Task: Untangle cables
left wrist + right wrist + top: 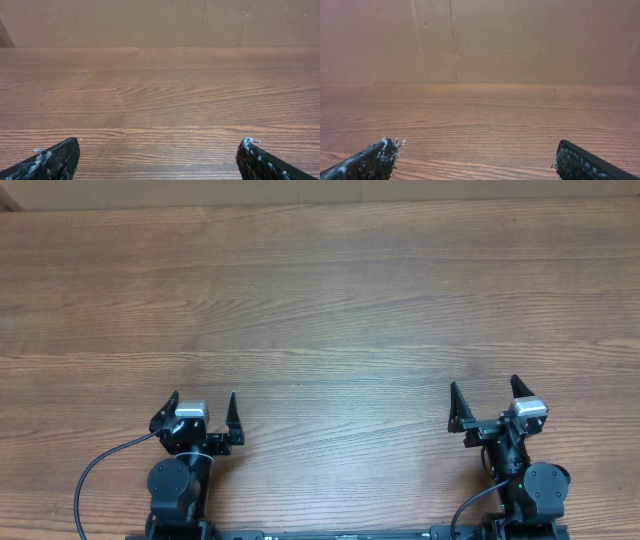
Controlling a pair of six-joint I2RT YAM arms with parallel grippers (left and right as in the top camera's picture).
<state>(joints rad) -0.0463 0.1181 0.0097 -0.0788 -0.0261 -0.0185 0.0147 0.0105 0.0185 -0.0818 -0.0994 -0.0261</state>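
The only cables in view are the arms' own; the rest of the table is bare wood. My left gripper [203, 406] is open and empty near the table's front edge on the left; its two black fingertips frame the left wrist view [159, 150]. My right gripper [486, 391] is open and empty near the front edge on the right; its fingertips frame the right wrist view [477, 152].
The wooden table [320, 300] spans the overhead view. A brown cardboard wall [480, 40] stands behind the table's far edge. A thick black arm wire [95, 470] loops out beside the left arm base.
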